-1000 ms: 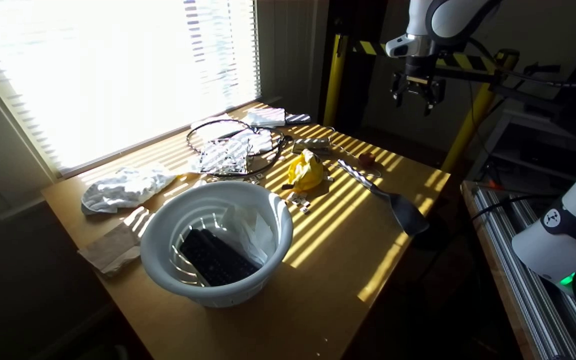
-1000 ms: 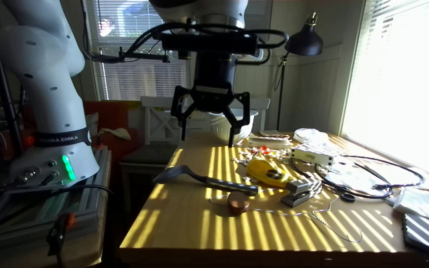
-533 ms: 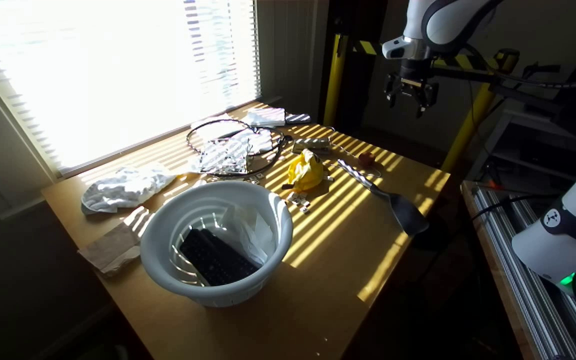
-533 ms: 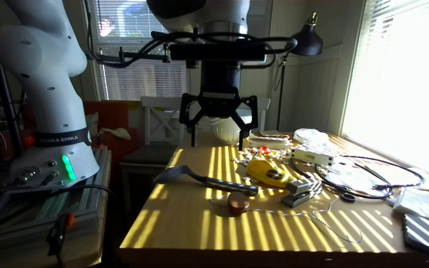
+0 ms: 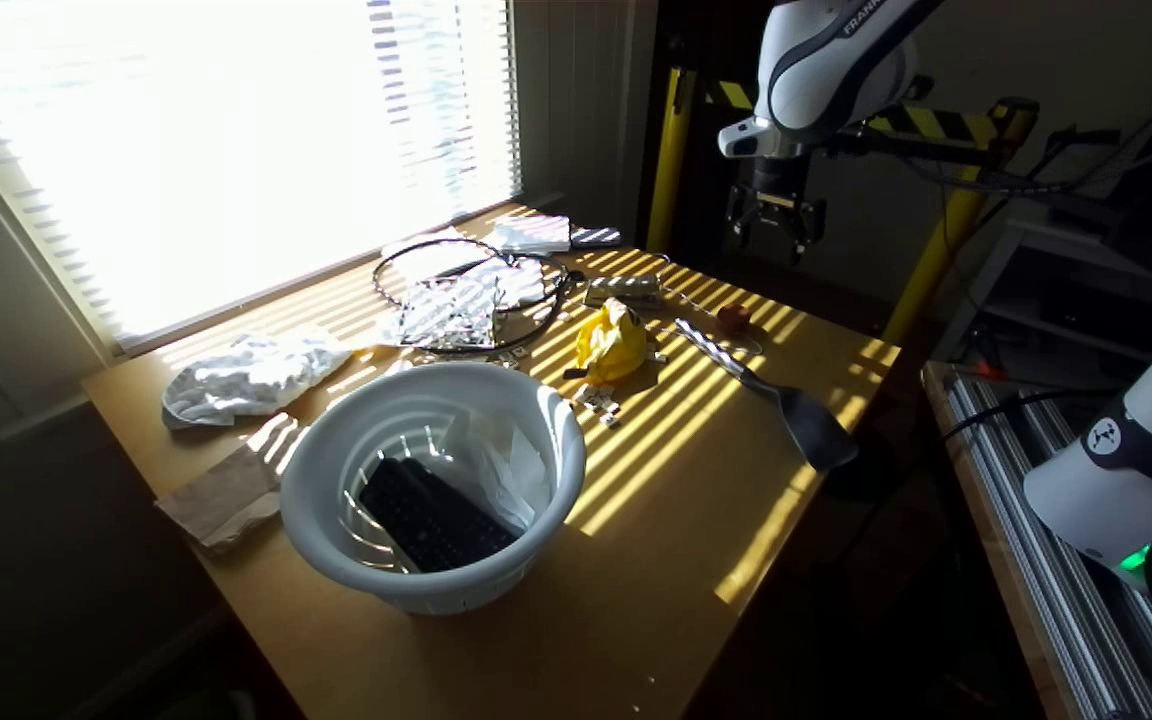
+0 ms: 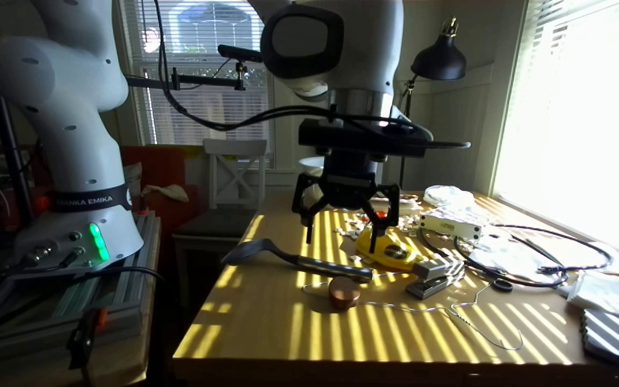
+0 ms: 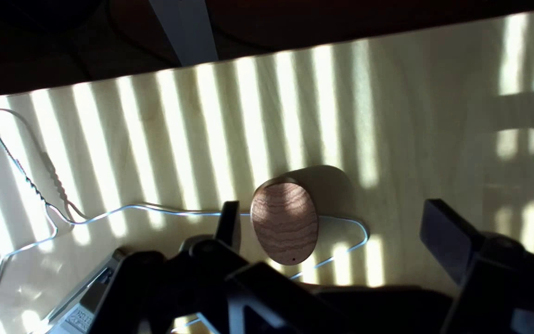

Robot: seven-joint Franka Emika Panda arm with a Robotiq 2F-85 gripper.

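Note:
My gripper [image 7: 334,213] stands open with nothing between its fingers, above the table in both exterior views. In the wrist view an oval reddish-brown wooden piece [image 7: 285,222] lies below the gap, closer to the left finger [image 7: 228,225]. A thin bent wire [image 7: 174,213] runs under or behind that piece. In an exterior view the gripper [image 6: 341,244] hangs in front of a yellow item [image 6: 382,257], apart from it as far as I can see. A black spatula with a metallic handle [image 6: 331,266] and a grey stapler [image 6: 438,269] lie beside the wooden piece [image 6: 344,294].
A white bowl [image 5: 304,535] holds a black remote-like item [image 5: 436,525] and white paper. A pale box [image 6: 452,226], a black cable loop [image 6: 583,266], a dark ridged block [image 6: 613,338] and a crumpled cloth [image 5: 251,380] lie around the table. Small scattered pieces [image 5: 596,400] lie near the bowl.
The open gripper has come down toward the table and moved across it, toward the window side. The things on the table have not moved.

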